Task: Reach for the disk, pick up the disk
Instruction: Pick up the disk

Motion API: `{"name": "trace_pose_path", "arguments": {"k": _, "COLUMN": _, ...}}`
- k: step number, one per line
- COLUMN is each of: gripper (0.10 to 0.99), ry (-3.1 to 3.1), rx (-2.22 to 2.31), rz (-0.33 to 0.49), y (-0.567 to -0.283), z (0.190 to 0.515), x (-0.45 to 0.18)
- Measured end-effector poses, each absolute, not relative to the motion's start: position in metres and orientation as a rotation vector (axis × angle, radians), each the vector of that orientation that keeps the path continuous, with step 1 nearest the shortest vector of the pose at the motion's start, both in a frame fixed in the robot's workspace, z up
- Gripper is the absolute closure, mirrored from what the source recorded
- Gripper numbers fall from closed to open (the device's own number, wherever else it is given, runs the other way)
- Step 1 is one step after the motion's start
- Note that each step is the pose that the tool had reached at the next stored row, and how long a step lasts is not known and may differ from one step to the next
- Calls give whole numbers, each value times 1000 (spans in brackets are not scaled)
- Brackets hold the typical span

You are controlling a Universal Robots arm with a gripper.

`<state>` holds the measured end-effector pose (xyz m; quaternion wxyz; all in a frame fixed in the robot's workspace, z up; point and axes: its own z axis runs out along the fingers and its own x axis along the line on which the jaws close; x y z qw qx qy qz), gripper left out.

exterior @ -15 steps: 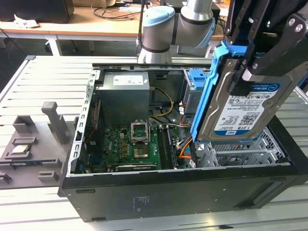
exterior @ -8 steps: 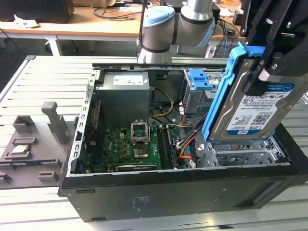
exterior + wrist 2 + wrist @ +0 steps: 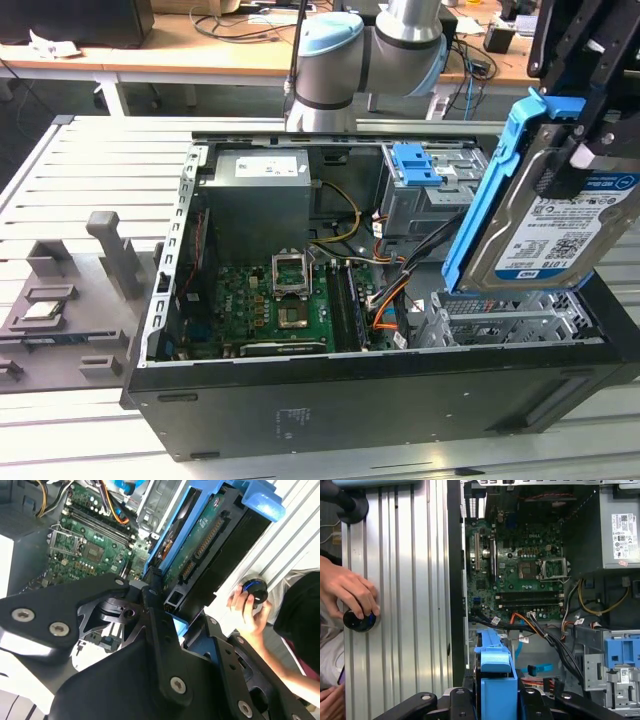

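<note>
So the disk (image 3: 560,225) is already up out of the case, hanging tilted in the air above the open tower's (image 3: 380,400) drive bay corner, on the exterior view's right. You can see its white-and-blue label facing the camera and the blue bracket (image 3: 490,190) running along its edge. The gripper (image 3: 590,130) has it clamped from above, black fingers pinched on the upper end of the drive. In the second wrist view the disk (image 3: 210,545) shows its underside with the green circuit board, sandwiched between the black gripper (image 3: 165,605) parts, so the jaws are closed on it, not wide. In the first wrist view you mostly get the blue bracket end of the disk (image 3: 495,680) poking out between the gripper (image 3: 492,700) links.

Below it, the tower lies on its side with the panel off: motherboard (image 3: 275,300) with an empty CPU socket, grey power supply (image 3: 255,195) toward the back, and a metal drive cage (image 3: 425,200) with a blue latch (image 3: 415,162) on top. Orange and black cables (image 3: 385,295) run between the board and the cage.

A person's hand (image 3: 347,592) rests on the slatted metal table (image 3: 405,580) beside the case, fingers on a dark round knob (image 3: 359,621), I think some kind of button or controller, hard to say.
</note>
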<state>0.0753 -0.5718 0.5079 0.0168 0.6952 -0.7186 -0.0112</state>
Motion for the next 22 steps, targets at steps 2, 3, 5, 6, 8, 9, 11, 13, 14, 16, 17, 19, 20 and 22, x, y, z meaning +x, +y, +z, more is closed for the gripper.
{"name": "trace_pose_path", "arguments": {"k": 2, "gripper": 718, "ry": -2233, "rx": 2161, "rz": -35, "y": -572, "z": 508, "x": 84}}
{"name": "trace_pose_path", "arguments": {"k": 3, "gripper": 718, "ry": -2233, "rx": 2161, "rz": -35, "y": -572, "z": 508, "x": 87}}
{"name": "trace_pose_path", "arguments": {"k": 5, "gripper": 718, "ry": -2233, "rx": 2161, "rz": -35, "y": -572, "z": 508, "x": 95}}
{"name": "trace_pose_path", "arguments": {"k": 6, "gripper": 718, "ry": -2233, "rx": 2161, "rz": -35, "y": -572, "z": 508, "x": 99}}
{"name": "trace_pose_path", "arguments": {"k": 8, "gripper": 718, "ry": -2233, "rx": 2161, "rz": -35, "y": -572, "z": 508, "x": 105}}
{"name": "trace_pose_path", "arguments": {"k": 9, "gripper": 718, "ry": -2234, "rx": 2161, "rz": -35, "y": -572, "z": 508, "x": 107}}
{"name": "trace_pose_path", "arguments": {"k": 11, "gripper": 718, "ry": -2233, "rx": 2161, "rz": -35, "y": -572, "z": 508, "x": 112}}
{"name": "trace_pose_path", "arguments": {"k": 13, "gripper": 718, "ry": -2233, "rx": 2161, "rz": -35, "y": -572, "z": 508, "x": 121}}
{"name": "trace_pose_path", "arguments": {"k": 14, "gripper": 718, "ry": -2234, "rx": 2161, "rz": -35, "y": -572, "z": 508, "x": 128}}
{"name": "trace_pose_path", "arguments": {"k": 16, "gripper": 718, "ry": -2233, "rx": 2161, "rz": -35, "y": -572, "z": 505, "x": 136}}
{"name": "trace_pose_path", "arguments": {"k": 17, "gripper": 718, "ry": -2233, "rx": 2161, "rz": -35, "y": -572, "z": 504, "x": 137}}
{"name": "trace_pose_path", "arguments": {"k": 19, "gripper": 718, "ry": -2234, "rx": 2161, "rz": -35, "y": -572, "z": 503, "x": 137}}
{"name": "trace_pose_path", "arguments": {"k": 20, "gripper": 718, "ry": -2234, "rx": 2161, "rz": -35, "y": -572, "z": 503, "x": 137}}
{"name": "trace_pose_path", "arguments": {"k": 22, "gripper": 718, "ry": -2233, "rx": 2161, "rz": -35, "y": -572, "z": 500, "x": 138}}
